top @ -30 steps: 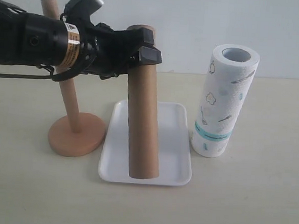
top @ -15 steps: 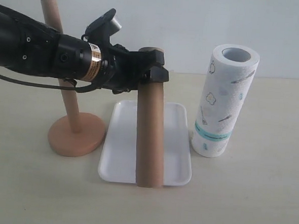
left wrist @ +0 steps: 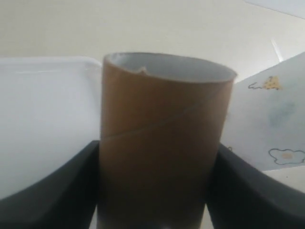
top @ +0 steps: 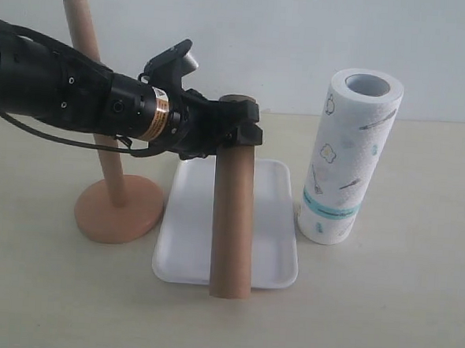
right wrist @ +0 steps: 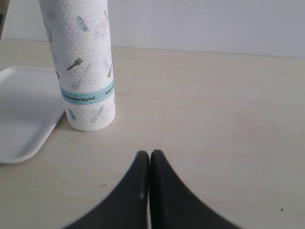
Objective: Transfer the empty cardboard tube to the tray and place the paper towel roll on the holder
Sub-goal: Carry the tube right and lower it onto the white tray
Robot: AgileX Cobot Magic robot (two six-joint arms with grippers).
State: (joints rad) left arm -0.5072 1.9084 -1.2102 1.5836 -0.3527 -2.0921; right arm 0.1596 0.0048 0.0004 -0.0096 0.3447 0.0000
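Observation:
My left gripper (top: 243, 123) is shut on the upper end of the empty cardboard tube (top: 233, 221), which hangs steeply tilted over the white tray (top: 184, 218), its lower end near the tray's front rim. In the left wrist view the brown tube (left wrist: 159, 138) fills the gap between the black fingers (left wrist: 62, 191). The paper towel roll (top: 348, 157) stands upright to the right of the tray, seen also as the roll (right wrist: 86, 71) in the right wrist view. The wooden holder (top: 118, 206) stands left of the tray, its post bare. My right gripper (right wrist: 149, 157) is shut and empty, low over the table.
The left arm (top: 64, 93) crosses in front of the holder's post. A white wall stands behind the beige table (top: 398, 310). The tray's corner (right wrist: 21, 119) lies beside the roll in the right wrist view.
The left gripper has carried the tube to the right and lower, its bottom end moving toward the tray's front rim. The right gripper has not visibly moved.

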